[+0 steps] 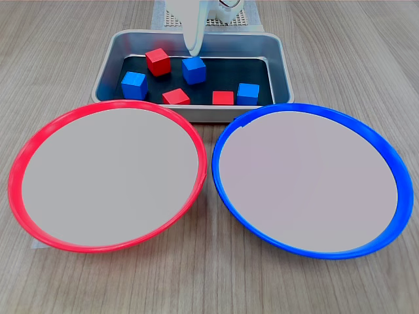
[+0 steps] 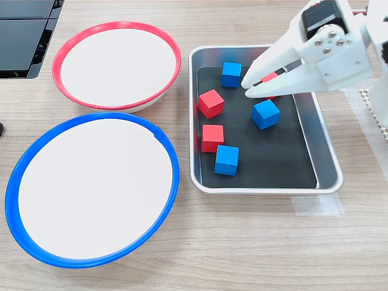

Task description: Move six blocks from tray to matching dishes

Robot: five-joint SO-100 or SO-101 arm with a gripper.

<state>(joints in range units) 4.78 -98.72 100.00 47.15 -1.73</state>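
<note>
The silver tray (image 2: 327,163) (image 1: 281,59) holds six blocks. In the second exterior view these are blue blocks (image 2: 231,74) (image 2: 265,114) (image 2: 226,160) and red blocks (image 2: 211,103) (image 2: 212,137), plus a red block (image 2: 270,77) partly hidden behind the fingers. My white gripper (image 2: 246,89) (image 1: 192,51) hovers above the tray, between that red block and the middle blue block (image 1: 194,70). Its jaws stand slightly apart with nothing held. The red-rimmed dish (image 1: 19,163) (image 2: 115,27) and the blue-rimmed dish (image 1: 393,163) (image 2: 18,176) have nothing in them.
The arm's white body (image 2: 339,48) rises over the tray's edge at the second exterior view's right, beside a white mesh mat (image 2: 371,103). A black device (image 2: 21,36) lies at that same view's top left. Clear tape (image 2: 315,205) sits by the tray.
</note>
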